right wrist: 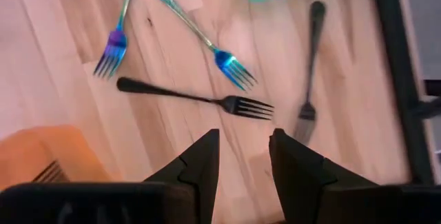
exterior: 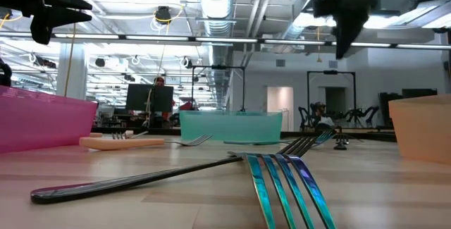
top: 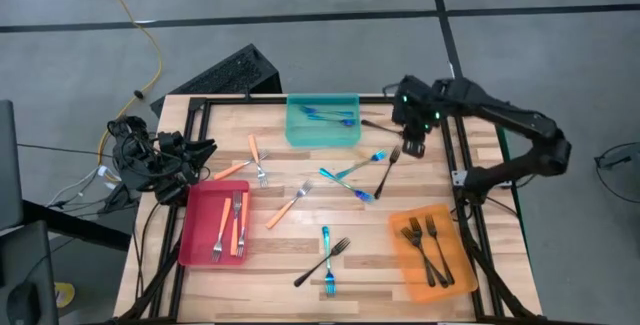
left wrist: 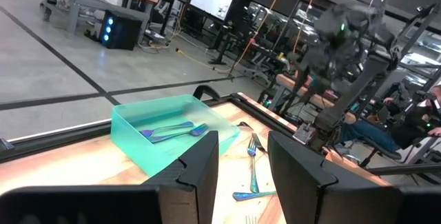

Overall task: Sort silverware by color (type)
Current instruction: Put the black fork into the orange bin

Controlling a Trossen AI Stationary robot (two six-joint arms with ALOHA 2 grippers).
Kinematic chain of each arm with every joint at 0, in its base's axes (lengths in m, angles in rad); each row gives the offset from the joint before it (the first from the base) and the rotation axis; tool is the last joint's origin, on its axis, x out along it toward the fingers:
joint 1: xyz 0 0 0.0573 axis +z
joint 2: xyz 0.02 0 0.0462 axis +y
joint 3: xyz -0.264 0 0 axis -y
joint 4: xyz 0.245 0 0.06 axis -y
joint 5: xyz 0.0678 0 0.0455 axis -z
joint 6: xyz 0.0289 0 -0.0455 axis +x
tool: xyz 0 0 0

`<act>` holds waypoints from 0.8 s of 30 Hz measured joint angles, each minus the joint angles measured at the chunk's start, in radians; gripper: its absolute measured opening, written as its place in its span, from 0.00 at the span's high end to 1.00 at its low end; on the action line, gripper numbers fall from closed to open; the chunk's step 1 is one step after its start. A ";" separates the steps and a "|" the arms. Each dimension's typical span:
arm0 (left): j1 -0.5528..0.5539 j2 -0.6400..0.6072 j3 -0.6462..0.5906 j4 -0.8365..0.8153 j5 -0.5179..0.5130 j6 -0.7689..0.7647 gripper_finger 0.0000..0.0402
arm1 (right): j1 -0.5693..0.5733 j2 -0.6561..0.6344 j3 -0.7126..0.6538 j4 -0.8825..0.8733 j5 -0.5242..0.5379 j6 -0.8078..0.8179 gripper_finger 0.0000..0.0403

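Loose forks lie flat on the wooden table [top: 300,275]: orange-handled ones [top: 256,160] [top: 290,205], blue ones [top: 345,183] [top: 326,248], black ones [top: 388,170] [top: 322,262]. Blue forks [top: 330,115] lie in the teal tray [top: 300,135], orange-handled ones [top: 230,227] in the red tray [top: 195,245], black ones [top: 425,245] in the orange tray [top: 455,265]. My right gripper [top: 413,147] hangs open and empty above the table's far right, over a black fork [right wrist: 196,98]. My left gripper [top: 205,150] waits open and empty at the left edge.
A black frame rail [top: 465,165] runs along the table's right edge, close to my right arm. Another dark fork [right wrist: 310,65] lies close to the back rail, near the teal tray. A bundle of cables [top: 130,150] sits off the table's left edge.
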 joint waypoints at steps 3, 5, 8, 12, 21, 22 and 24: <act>0.000 0.000 0.000 0.000 0.000 0.000 0.72 | 0.007 -0.066 -0.176 0.148 0.010 0.058 0.63; 0.000 0.000 0.000 0.000 0.000 0.000 0.72 | 0.007 -0.094 -0.283 0.263 0.050 0.136 0.63; 0.000 0.000 0.000 0.000 0.000 0.000 0.72 | 0.006 -0.110 -0.416 0.435 0.112 0.266 0.63; 0.000 0.000 0.000 0.000 0.000 0.000 0.72 | -0.009 -0.081 -0.508 0.577 0.281 0.317 0.63; 0.000 0.000 0.000 0.000 -0.001 0.000 0.72 | -0.201 0.046 -0.439 0.572 0.199 0.026 0.63; 0.000 0.000 0.000 -0.001 -0.001 0.000 0.72 | -0.222 0.065 -0.426 0.565 0.184 0.005 0.63; 0.000 0.000 0.000 -0.001 -0.001 0.000 0.72 | -0.259 0.103 -0.411 0.546 0.148 -0.026 0.63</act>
